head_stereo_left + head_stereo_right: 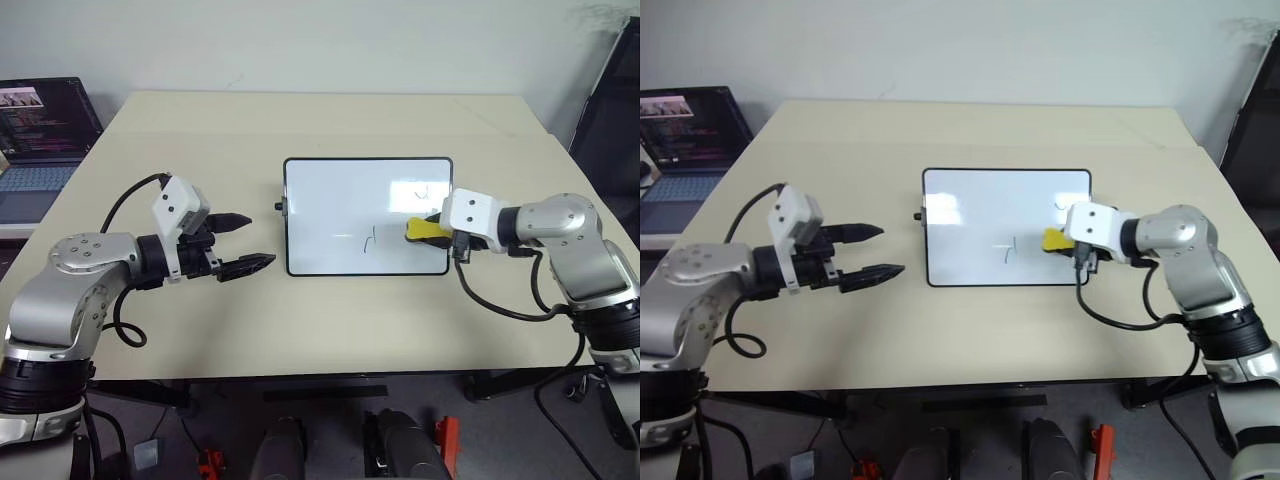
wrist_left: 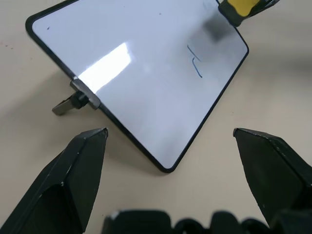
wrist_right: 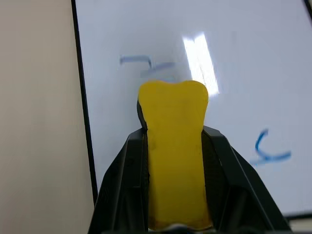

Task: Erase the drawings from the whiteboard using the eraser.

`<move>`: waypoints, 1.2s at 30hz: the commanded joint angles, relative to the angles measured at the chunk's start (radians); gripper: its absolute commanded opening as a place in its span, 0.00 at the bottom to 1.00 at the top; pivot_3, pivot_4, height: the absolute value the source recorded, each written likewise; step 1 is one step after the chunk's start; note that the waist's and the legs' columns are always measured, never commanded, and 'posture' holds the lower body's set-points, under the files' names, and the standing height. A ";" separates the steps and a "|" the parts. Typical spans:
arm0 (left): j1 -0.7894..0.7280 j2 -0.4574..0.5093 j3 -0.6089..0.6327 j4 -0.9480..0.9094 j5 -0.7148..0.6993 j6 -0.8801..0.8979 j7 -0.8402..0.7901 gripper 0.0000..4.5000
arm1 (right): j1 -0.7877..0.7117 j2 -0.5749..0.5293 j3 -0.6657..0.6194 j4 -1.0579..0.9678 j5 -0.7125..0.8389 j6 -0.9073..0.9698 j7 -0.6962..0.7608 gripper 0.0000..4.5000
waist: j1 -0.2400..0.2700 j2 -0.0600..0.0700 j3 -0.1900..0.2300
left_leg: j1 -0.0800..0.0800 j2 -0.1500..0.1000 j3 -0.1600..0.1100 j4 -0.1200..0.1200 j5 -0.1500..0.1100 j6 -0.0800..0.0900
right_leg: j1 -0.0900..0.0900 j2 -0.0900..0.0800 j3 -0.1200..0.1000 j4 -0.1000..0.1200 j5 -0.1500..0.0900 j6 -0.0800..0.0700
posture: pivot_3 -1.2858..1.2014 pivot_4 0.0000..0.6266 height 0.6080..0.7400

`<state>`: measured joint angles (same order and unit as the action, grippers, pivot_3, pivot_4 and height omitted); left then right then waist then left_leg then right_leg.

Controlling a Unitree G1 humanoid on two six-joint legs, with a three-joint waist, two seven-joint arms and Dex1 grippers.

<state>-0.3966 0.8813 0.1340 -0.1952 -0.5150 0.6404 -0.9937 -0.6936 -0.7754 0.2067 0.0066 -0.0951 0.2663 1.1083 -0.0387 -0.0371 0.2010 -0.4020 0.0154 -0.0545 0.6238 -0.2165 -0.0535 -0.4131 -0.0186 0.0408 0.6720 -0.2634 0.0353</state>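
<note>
The whiteboard (image 1: 340,200) lies flat in the middle of the tan table, glossy white with a thin black frame. Two small blue drawings remain on it: a hook-like stroke (image 1: 370,240) near its front edge and a squiggle (image 1: 422,192) near its far right corner. My right gripper (image 1: 440,230) is shut on the yellow eraser (image 1: 424,229), which hovers over the board's right side between the two marks; I cannot tell whether it touches the surface. In the right wrist view the eraser (image 3: 175,156) sits pinched between the black fingers. My left gripper (image 1: 258,240) stands open just left of the board, holding nothing.
A laptop (image 1: 40,130) with a lit screen sits on a side desk at the far left. A large black panel (image 1: 610,130) stands beyond the table's right edge. A small black knob (image 1: 279,207) sticks out of the board's left side.
</note>
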 commanded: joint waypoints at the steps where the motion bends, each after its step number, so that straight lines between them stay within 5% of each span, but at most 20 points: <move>1: -0.014 0.021 0.007 -0.028 0.012 -0.027 -0.008 1.00 | -0.016 -0.032 -0.059 -0.001 0.019 -0.038 -0.017 0.24 | -0.004 0.000 0.000 | 0.000 0.000 0.000 0.000 0.000 0.000 | 0.000 0.000 0.000 0.000 0.000 0.000 | 0.52 0.24 1.00; 18: -0.025 0.042 0.015 -0.052 0.024 -0.030 -0.008 1.00 | -0.035 -0.114 -0.135 0.099 0.082 -0.103 -0.011 0.24 | -0.003 0.001 0.000 | 0.000 0.000 0.000 0.001 0.000 0.000 | 0.000 0.000 0.001 0.001 0.000 0.000 | 0.52 0.24 1.00; 36: -0.046 0.040 -0.001 -0.044 0.029 -0.035 -0.011 1.00 | -0.046 -0.066 -0.112 0.063 0.095 -0.097 -0.027 0.24 | -0.004 0.001 0.000 | 0.001 0.000 0.000 0.003 0.000 0.000 | 0.000 0.000 0.001 0.004 0.000 0.000 | 0.52 0.24 1.00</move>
<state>-0.4267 0.9100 0.1197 -0.2215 -0.4856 0.6233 -0.9979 -0.7217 -0.8356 0.1129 0.1022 -0.0161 0.1765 1.0825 -0.0427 -0.0365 0.2014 -0.4015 0.0151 -0.0543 0.6271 -0.2165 -0.0535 -0.4128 -0.0184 0.0416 0.6760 -0.2632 0.0357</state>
